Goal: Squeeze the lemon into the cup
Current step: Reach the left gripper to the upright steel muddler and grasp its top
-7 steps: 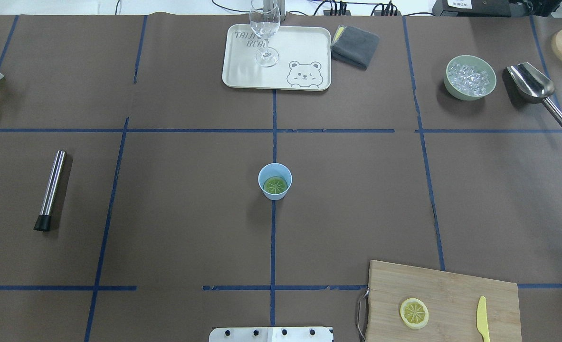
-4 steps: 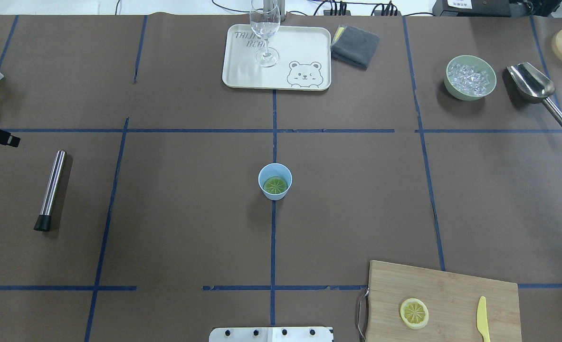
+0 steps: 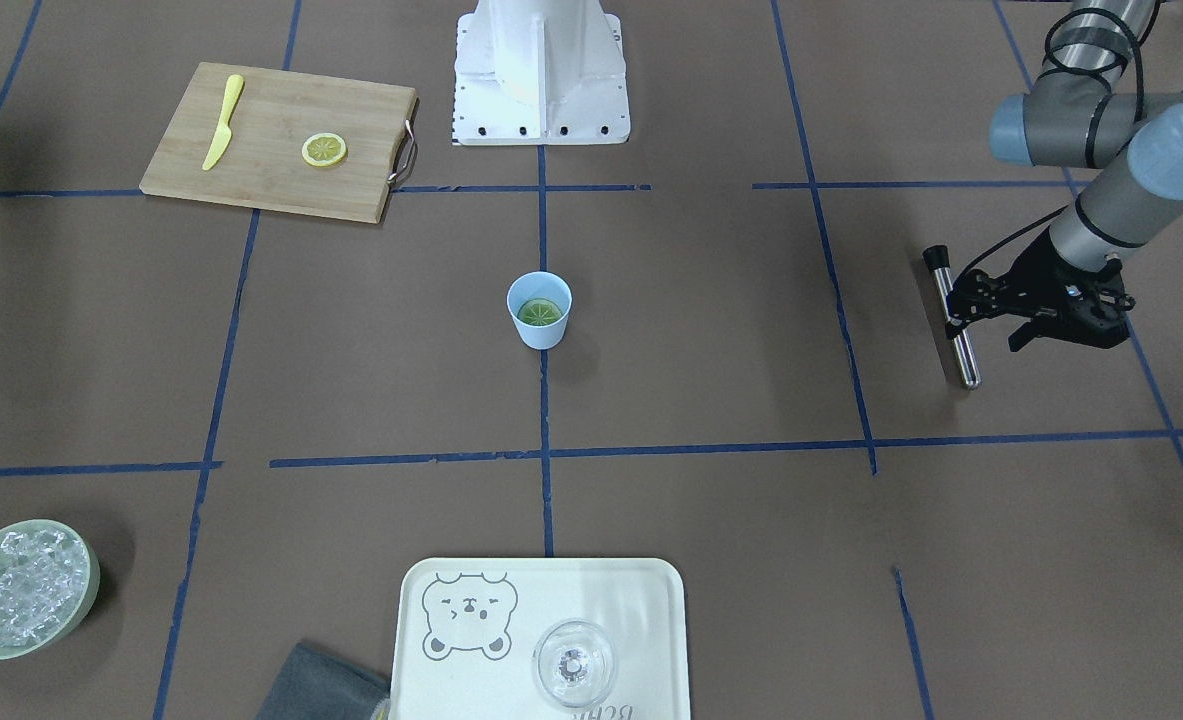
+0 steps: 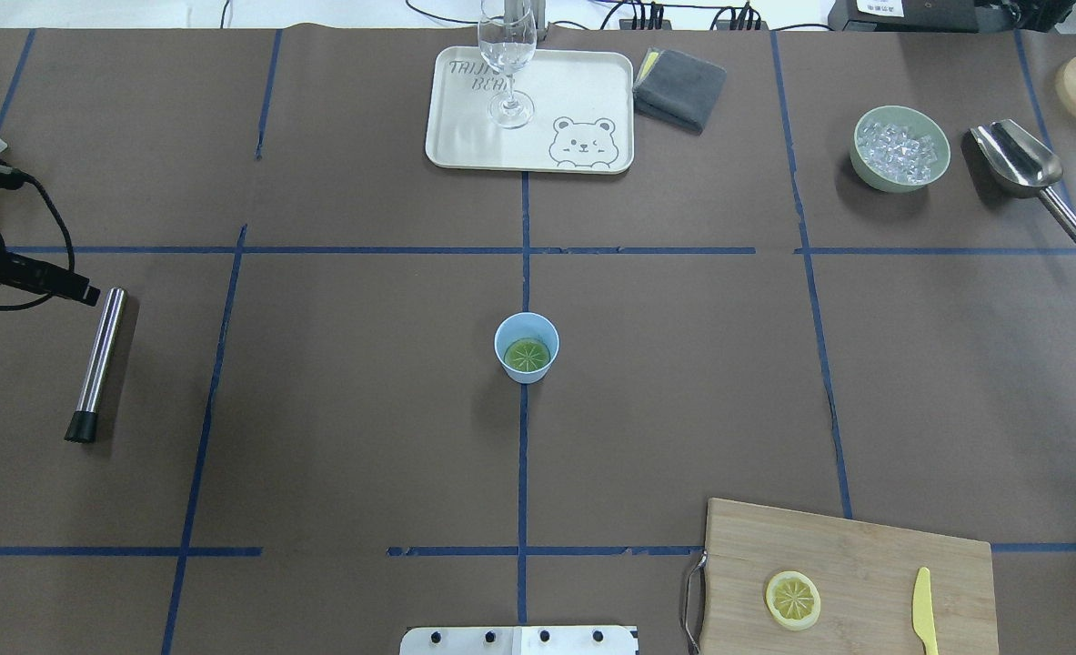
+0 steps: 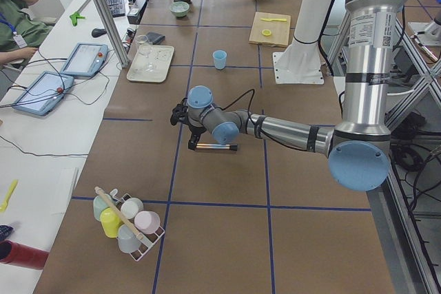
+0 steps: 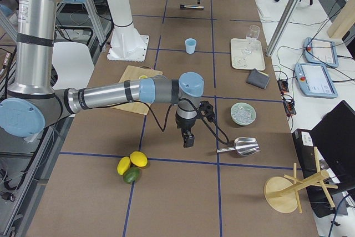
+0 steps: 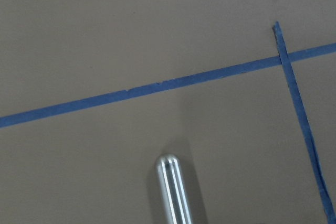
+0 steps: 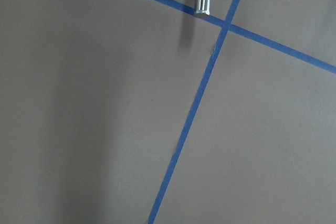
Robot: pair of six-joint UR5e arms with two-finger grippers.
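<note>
The light-blue cup (image 4: 511,329) stands at the table's centre, also seen in the front view (image 3: 541,336). One green lime slice (image 4: 527,355) lies flat inside it (image 3: 539,312). A yellow lemon slice (image 4: 793,599) lies on the wooden cutting board (image 4: 865,546) at the near right. My left gripper (image 4: 87,293) hovers at the far-left side, over the far end of a steel muddler (image 4: 101,359); in the front view it (image 3: 981,322) looks open and empty. My right gripper (image 6: 188,140) shows only in the exterior right view, by the scoop; I cannot tell whether it is open or shut.
A yellow plastic knife (image 4: 923,609) lies on the board. A cream tray (image 4: 465,136) with a clear glass (image 4: 507,55) stands at the back centre, beside a grey cloth (image 4: 680,86). A green bowl of ice (image 4: 900,148) and a steel scoop (image 4: 1020,164) are back right.
My left gripper has come in from the left edge and moved right and nearer, up to the muddler's far end. Cup, slices and board have not moved.
</note>
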